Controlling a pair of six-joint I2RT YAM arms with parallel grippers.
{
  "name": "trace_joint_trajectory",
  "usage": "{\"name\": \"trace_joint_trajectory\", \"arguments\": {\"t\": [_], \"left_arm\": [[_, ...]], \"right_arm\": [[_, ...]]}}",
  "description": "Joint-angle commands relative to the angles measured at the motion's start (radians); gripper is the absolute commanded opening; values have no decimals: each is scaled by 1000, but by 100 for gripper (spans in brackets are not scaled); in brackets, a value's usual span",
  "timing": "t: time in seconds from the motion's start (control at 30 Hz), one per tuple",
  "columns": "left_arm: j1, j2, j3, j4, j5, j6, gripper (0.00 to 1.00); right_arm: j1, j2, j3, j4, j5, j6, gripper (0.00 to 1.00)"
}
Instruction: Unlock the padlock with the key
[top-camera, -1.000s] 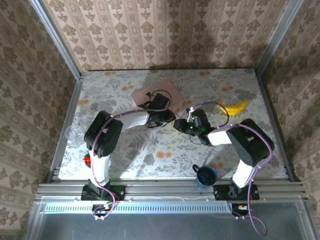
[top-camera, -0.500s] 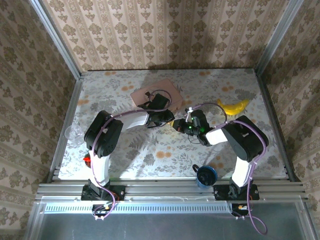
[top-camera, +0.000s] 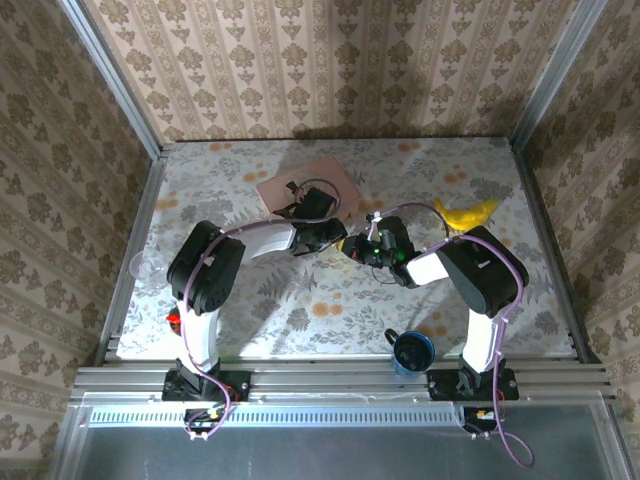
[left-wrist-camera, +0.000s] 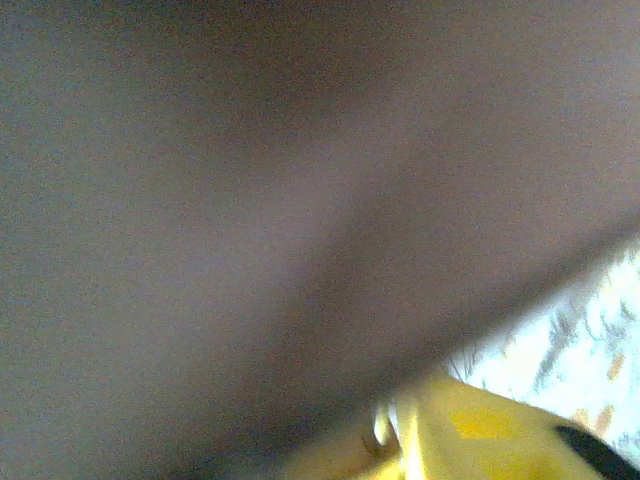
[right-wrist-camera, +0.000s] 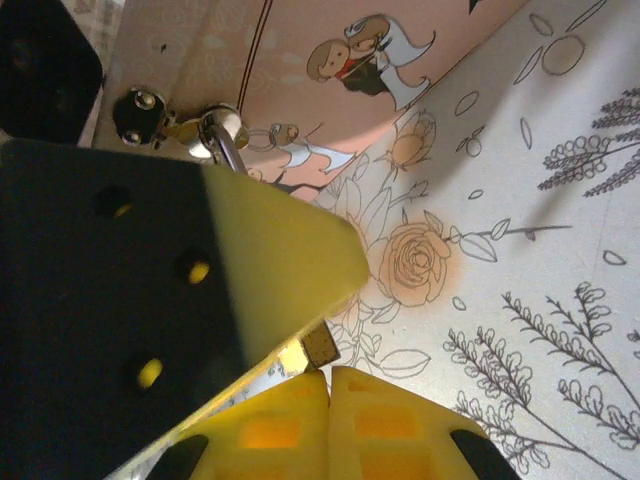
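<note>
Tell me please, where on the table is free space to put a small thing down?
Free: the far strip between the pink box and the banana; the near middle, left of the blue mug. Crowded: the centre, where the left gripper and right gripper meet.

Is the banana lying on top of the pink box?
No, the banana lies on the table, well apart from the pink box.
</note>
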Motion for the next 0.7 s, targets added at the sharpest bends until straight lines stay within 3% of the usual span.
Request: {"name": "trace_joint_trajectory", "arguments": {"t": [0.0,0.27,0.67], "left_arm": [[-41,-36,-29,5,180,-15,56],[-32,-77,-61,58,156,13,98],[-12,-158,-114,20,57,45,100]], "right_arm": [[5,34,34,97,61,31,0],[4,62,36,128,66,62,0],[4,71,40,150,74,86,0]]}}
